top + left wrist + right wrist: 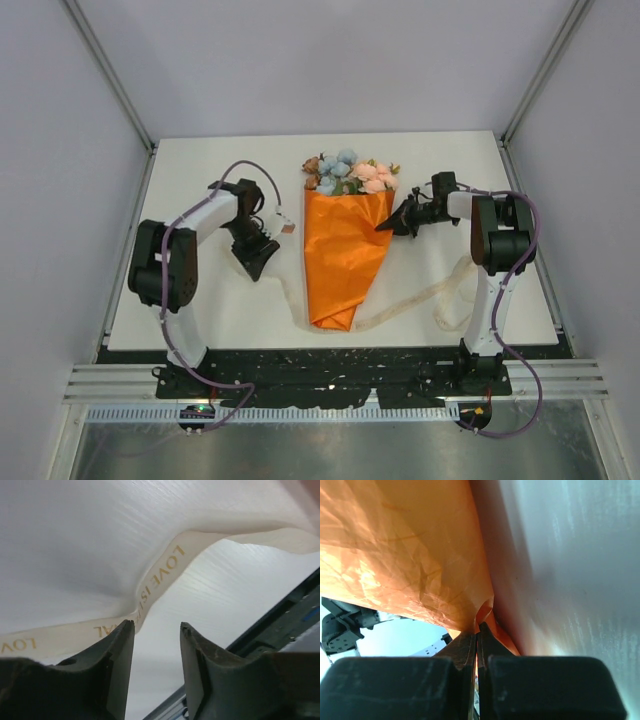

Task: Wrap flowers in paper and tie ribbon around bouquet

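Lying just beyond left jaws' tips, ribbon (161, 574) runs crosswise; left jaws part-open, empty; right jaws pinch paper (410, 555) edge.

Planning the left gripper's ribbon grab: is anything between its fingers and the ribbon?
Nothing visible. The ribbon lies on the table just past the open left gripper. The bouquet sits apart to that arm's right, its paper pinched by the right gripper.
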Robot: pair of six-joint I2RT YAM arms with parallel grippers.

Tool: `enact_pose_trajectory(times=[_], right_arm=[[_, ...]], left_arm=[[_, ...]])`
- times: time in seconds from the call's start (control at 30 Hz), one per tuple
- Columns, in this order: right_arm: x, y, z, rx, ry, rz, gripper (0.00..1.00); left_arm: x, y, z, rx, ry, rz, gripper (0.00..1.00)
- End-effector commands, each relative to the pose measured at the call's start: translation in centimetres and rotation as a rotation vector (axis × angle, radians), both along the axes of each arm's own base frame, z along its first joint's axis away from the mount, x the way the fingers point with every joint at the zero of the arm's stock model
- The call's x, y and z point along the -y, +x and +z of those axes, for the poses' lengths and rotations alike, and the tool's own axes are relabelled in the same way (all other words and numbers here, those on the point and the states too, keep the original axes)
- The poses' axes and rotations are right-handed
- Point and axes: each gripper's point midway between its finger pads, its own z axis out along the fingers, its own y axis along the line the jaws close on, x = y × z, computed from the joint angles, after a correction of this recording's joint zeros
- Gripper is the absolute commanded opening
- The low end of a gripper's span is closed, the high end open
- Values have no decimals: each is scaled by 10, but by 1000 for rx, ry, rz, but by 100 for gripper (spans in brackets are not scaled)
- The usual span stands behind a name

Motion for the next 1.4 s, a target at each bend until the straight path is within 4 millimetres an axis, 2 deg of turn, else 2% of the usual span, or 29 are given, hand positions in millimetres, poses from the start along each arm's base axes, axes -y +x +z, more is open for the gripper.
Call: enact_pose_trajectory(times=[0.0,0.1,0.17,0.23,0.3,0.37,0.47,0.53,0.6,0.67,0.7,0.77,0.83,0.87,0.9,0.93,0.97,1.07,1.2,1.37], right_arm=[[1,14,8,76,-6,13,5],[4,21,4,115,-40,20,5],[5,25,2,139,-60,26,6],[4,29,0,155,-72,33,5],[3,31,-2,166,-76,38,5],[4,34,-4,171,-85,33,5],[3,36,-6,186,-91,40,5],[1,37,-6,193,-92,42,5],[-1,35,-4,205,-89,55,5],[-2,32,-2,216,-92,68,27],[-1,29,2,228,-91,75,50],[0,18,6,239,-94,93,69],[2,2,7,229,-101,116,77],[3,-12,2,190,-103,122,78],[3,-17,8,206,-104,128,78],[2,-30,2,180,-107,138,78],[1,-34,4,191,-112,144,77],[-6,-52,-9,159,-127,166,77],[-16,-60,-24,145,-150,187,77],[-28,-54,-38,175,-161,195,77]], left_arm=[[31,27,72,179,-375,205,54],[58,48,112,213,-555,318,55],[90,54,134,196,-678,354,55],[128,56,145,151,-767,375,53],[170,51,144,94,-812,349,50],[205,43,132,1,-817,363,45],[247,25,102,-107,-797,359,38],[263,15,83,-127,-763,345,37],[271,5,61,-163,-719,349,37],[271,4,39,-195,-668,392,34],[270,5,26,-206,-642,410,33],[266,6,11,-210,-606,423,30],[265,7,5,-214,-595,421,29],[266,7,6,-221,-602,417,29],[266,9,6,-218,-606,418,29],[265,9,7,-222,-611,420,28],[263,9,9,-234,-624,422,28],[260,15,20,-256,-710,460,29],[253,21,35,-294,-803,518,34],[257,25,48,-331,-903,513,35]])
